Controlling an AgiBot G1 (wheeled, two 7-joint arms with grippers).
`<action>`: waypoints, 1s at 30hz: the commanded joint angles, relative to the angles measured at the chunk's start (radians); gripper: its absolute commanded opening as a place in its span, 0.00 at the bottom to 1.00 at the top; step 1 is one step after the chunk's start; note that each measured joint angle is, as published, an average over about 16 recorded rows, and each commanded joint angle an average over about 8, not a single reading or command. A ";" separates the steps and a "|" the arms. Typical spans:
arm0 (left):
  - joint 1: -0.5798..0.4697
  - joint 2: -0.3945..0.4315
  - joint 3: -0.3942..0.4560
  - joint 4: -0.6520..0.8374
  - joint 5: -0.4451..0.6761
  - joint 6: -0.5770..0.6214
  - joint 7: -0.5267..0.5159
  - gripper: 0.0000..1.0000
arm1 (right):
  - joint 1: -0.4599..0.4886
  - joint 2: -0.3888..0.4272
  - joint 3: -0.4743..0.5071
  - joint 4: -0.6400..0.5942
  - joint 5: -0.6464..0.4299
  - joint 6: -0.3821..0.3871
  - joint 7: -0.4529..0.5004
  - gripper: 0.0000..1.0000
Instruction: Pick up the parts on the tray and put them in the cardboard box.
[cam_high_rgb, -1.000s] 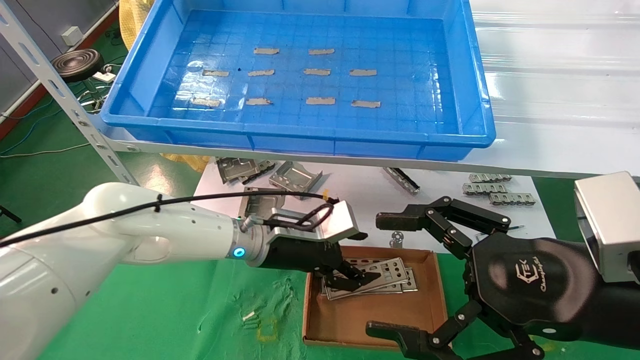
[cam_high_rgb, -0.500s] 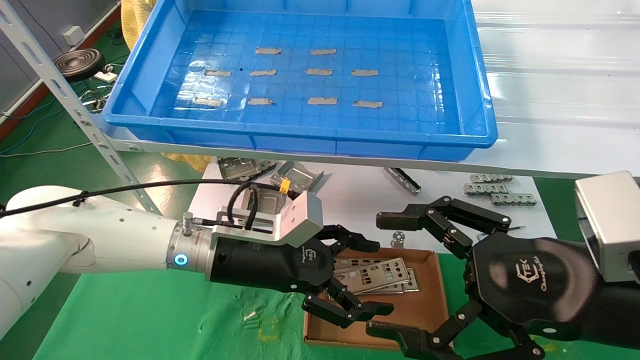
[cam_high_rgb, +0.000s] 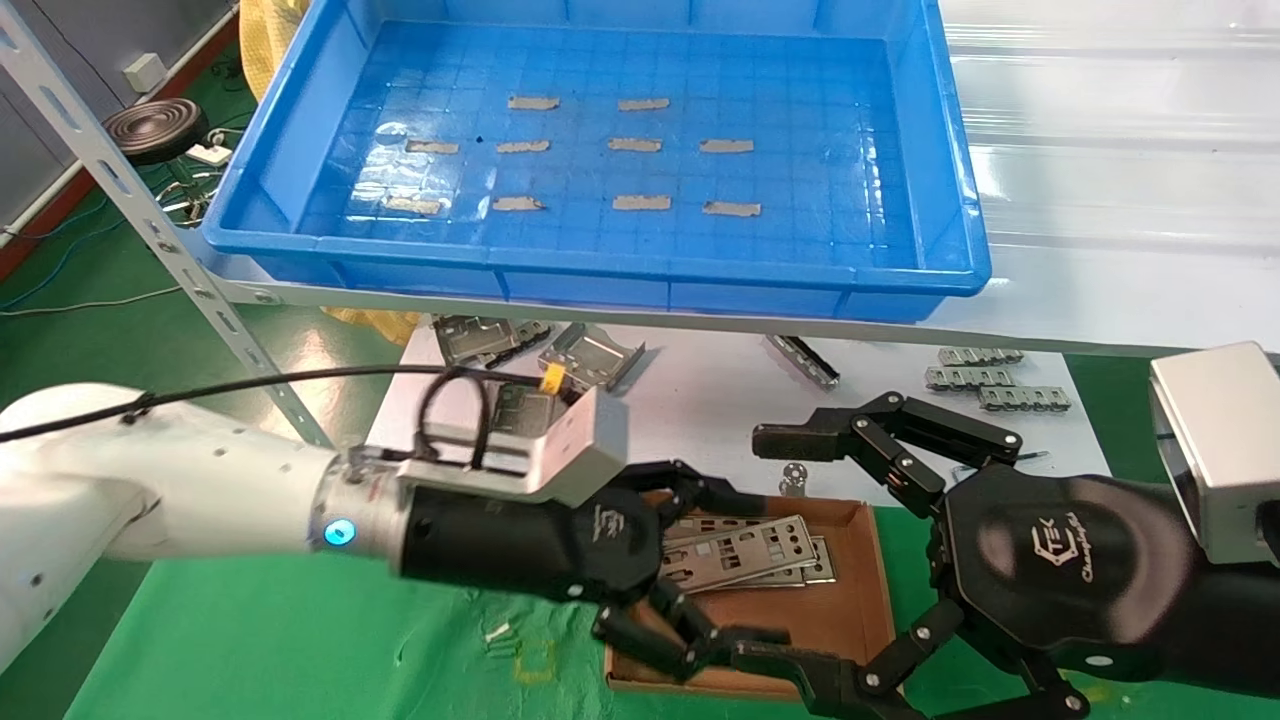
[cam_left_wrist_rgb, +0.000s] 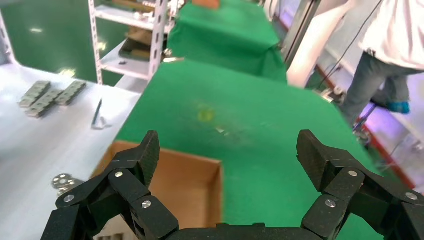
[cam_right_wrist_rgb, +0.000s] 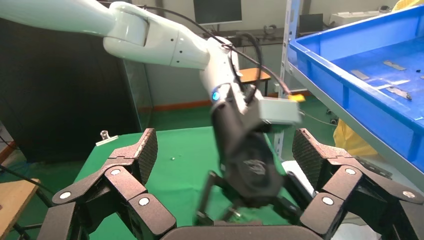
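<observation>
The blue tray (cam_high_rgb: 600, 275) on the shelf holds only grey tape strips; I see no parts in it. Several flat punched metal plates (cam_high_rgb: 720, 552) lie stacked in the brown cardboard box (cam_high_rgb: 840, 620) on the green mat. My left gripper (cam_high_rgb: 745, 570) is open and empty, its fingers spread over the box's left side above the plates. The left wrist view shows it (cam_left_wrist_rgb: 227, 150) open over the box corner (cam_left_wrist_rgb: 170, 185). My right gripper (cam_high_rgb: 760, 545) is open and empty, at the box's right side. In the right wrist view it (cam_right_wrist_rgb: 226, 150) faces the left gripper (cam_right_wrist_rgb: 250, 170).
Boxy folded metal brackets (cam_high_rgb: 590, 355) and small ribbed metal pieces (cam_high_rgb: 980, 375) lie on the white sheet behind the box. A washer (cam_high_rgb: 793, 478) lies by the box's far wall. A slanted shelf post (cam_high_rgb: 150, 230) stands at the left. A green mat (cam_high_rgb: 300, 640) covers the near side.
My left gripper let go of a plate in the box, opened wide and drew back toward the left. The plate now lies on the stack. The right arm has not moved.
</observation>
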 joint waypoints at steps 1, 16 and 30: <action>0.014 -0.018 -0.025 -0.025 0.000 0.004 -0.010 1.00 | 0.000 0.000 0.000 0.000 0.000 0.000 0.000 1.00; 0.140 -0.179 -0.249 -0.248 0.011 0.025 -0.098 1.00 | 0.000 0.000 0.000 0.000 0.000 0.000 0.000 1.00; 0.258 -0.329 -0.458 -0.457 0.022 0.045 -0.181 1.00 | 0.000 0.000 -0.001 0.000 0.000 0.000 0.000 1.00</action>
